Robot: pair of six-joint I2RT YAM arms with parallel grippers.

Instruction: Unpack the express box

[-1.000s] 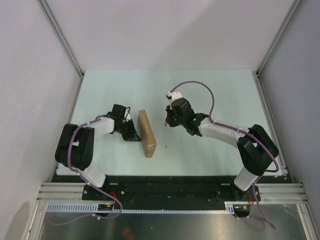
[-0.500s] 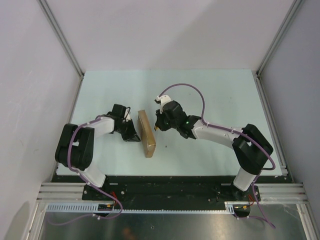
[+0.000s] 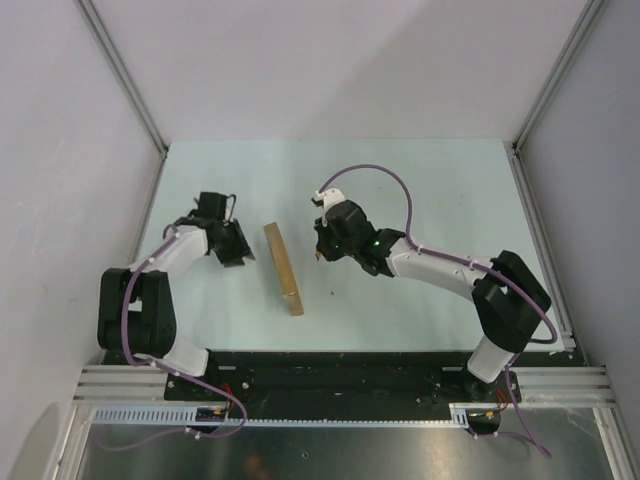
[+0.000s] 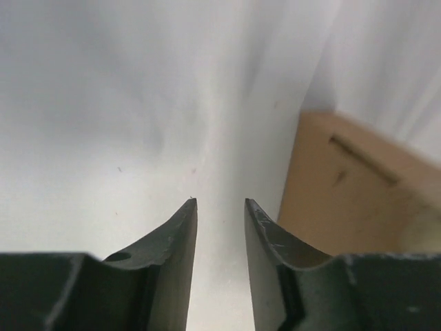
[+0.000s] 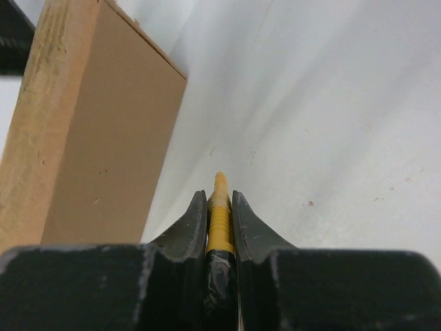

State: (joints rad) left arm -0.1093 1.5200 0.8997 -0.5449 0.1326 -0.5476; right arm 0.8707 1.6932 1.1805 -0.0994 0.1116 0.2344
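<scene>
The express box (image 3: 283, 268) is plain brown cardboard and stands on its long edge mid-table, lid shut. To its left my left gripper (image 3: 242, 257) is open and empty, a short gap from the box. In the left wrist view the box (image 4: 344, 189) fills the right side, beyond the left gripper (image 4: 220, 201). My right gripper (image 3: 318, 252) hovers just right of the box, shut on the yellow utility knife (image 5: 220, 215). Its tip pokes out past the right gripper (image 5: 220, 196), and the box (image 5: 96, 138) is close on the left.
The pale green table (image 3: 430, 190) is bounded by grey walls on three sides, with metal corner posts (image 3: 120, 75) at the back. The black base rail (image 3: 330, 365) runs along the near edge. A small dark speck (image 3: 332, 293) lies right of the box.
My left gripper has opened and pulled back to the left. The box has shifted slightly left. The right gripper with the knife stayed close to the box.
</scene>
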